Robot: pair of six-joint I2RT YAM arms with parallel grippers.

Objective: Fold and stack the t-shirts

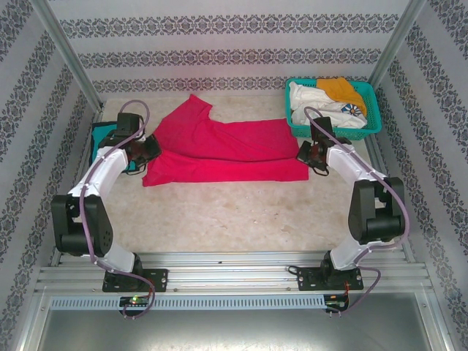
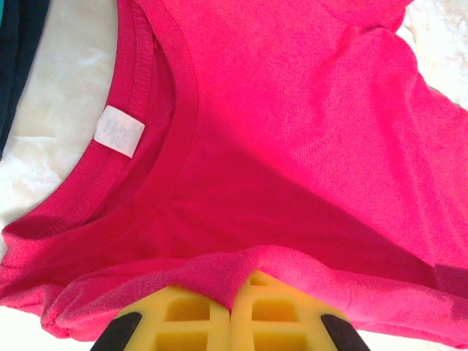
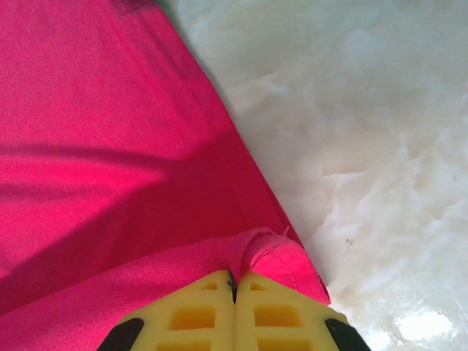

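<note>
Left pincer (image 2: 232,296) shut tight on the pink-red t-shirt (image 1: 227,150) near its collar, right pincer (image 3: 234,285) shut on a hem corner. I judge both ends are gripped for folding. It lies toward 12 o'clock, other t-shirts (image 1: 322,102) in the basket (image 1: 369,124) at 1 o'clock.

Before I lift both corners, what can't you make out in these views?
Top view: the left arm covers most of the teal t-shirt; its fold is hidden.
Top view: piled shirts in the basket overlap; their count cannot be told.
Left wrist: the collar label is blurred; dark cloth is cut off by the corner.
Both wrists: the pink t-shirt folds over the left claw and right claw tips, hiding how deep each bites.
</note>
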